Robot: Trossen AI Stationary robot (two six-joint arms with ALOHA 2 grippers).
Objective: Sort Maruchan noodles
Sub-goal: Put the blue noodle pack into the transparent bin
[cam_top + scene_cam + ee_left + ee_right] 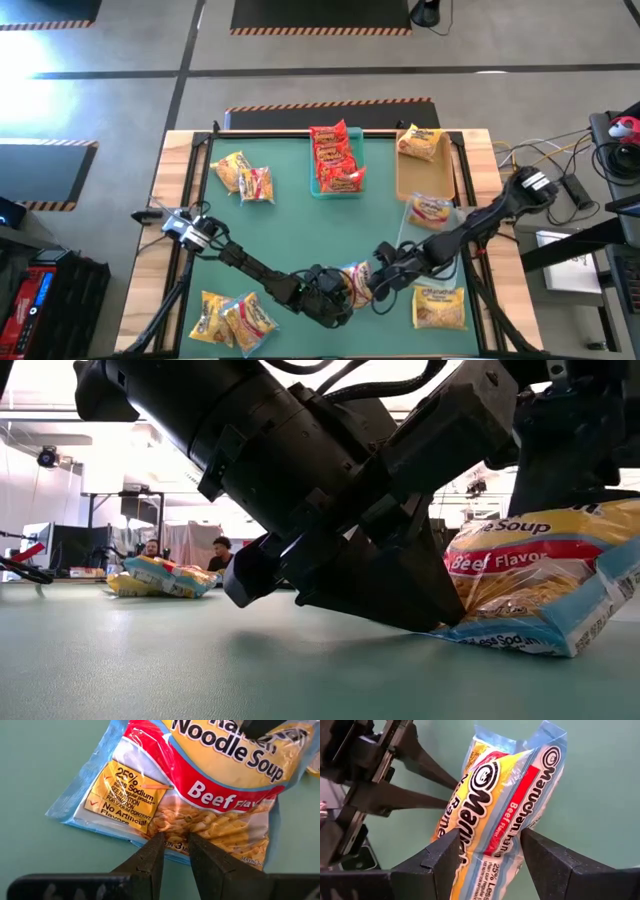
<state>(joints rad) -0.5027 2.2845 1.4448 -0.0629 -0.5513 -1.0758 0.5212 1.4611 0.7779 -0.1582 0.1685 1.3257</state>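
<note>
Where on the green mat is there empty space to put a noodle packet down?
The widest bare stretch of the green mat lies mid-table, between the teal tray of red packets and the two grippers. It is crowded at the near edge, where the left gripper and right gripper meet on one beef ramen packet.

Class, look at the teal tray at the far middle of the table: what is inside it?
The teal tray holds a heap of red noodle packets, at least three. They cover its floor, so anything beneath them cannot be seen.
</note>
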